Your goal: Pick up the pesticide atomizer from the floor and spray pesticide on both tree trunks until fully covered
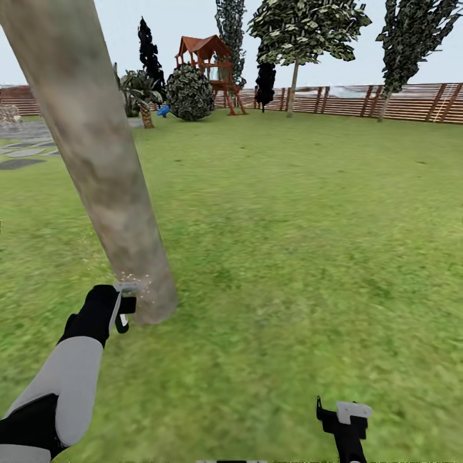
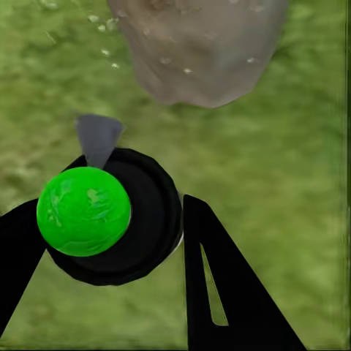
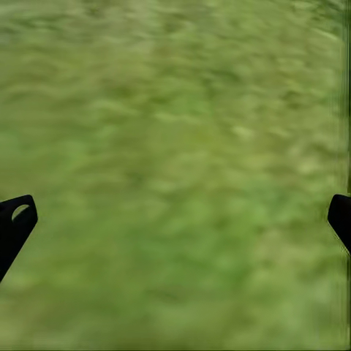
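A thick, pale grey-brown tree trunk rises from the lawn at the left, its base just ahead of my left gripper. That gripper is shut on the pesticide atomizer, a black round body with a bright green ball and a grey nozzle aimed at the trunk base. Pale specks of pesticide float by the foot of the trunk. My right gripper hangs open and empty over grass, low at the right.
Open lawn stretches ahead and to the right, up to a brown slat fence. Another leafy tree with a pale bare trunk stands by the fence. A red play tower, a round bush and grey paving slabs lie far back left.
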Controlling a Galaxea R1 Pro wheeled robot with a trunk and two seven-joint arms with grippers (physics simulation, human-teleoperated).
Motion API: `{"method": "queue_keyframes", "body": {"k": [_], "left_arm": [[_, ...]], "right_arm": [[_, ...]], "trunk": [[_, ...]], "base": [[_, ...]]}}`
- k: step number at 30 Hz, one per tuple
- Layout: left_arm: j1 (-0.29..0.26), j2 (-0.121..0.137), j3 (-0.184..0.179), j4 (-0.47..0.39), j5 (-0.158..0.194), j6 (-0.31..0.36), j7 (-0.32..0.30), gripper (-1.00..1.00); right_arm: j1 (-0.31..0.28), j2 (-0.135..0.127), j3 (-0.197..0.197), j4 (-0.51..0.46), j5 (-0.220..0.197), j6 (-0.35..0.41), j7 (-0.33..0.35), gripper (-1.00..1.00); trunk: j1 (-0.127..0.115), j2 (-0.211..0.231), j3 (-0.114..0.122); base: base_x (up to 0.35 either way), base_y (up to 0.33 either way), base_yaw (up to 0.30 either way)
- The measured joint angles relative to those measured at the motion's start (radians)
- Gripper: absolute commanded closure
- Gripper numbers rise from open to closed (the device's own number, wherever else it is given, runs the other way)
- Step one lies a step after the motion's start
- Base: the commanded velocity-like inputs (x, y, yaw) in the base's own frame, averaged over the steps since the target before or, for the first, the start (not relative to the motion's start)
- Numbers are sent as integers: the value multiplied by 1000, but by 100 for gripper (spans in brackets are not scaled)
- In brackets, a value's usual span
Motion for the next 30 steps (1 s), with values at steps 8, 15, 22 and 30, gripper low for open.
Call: {"method": "queue_keyframes", "body": {"k": [8, 15, 22, 30], "left_arm": [[-2, -11, 1, -2, 0, 3, 0, 100], [-2, -9, 0, -3, 0, 2, 0, 100], [-25, 3, 0, -14, -1, 22, 0, 100], [-21, -6, -5, -72, -1, 104, 0, 100]], "right_arm": [[0, 1, 0, 0, 1, 0, 0, -100], [0, 1, 0, 0, 1, 0, 0, -100], [0, 1, 0, 0, 1, 0, 0, -100], [0, -1, 0, 0, 0, 0, 0, -100]], "trunk": [[0, 0, 0], [-1, 0, 0], [0, 0, 0], [0, 0, 0]], "base": [[48, -274, 266], [213, -194, 165], [23, -17, 146], [50, -163, 75]]}}
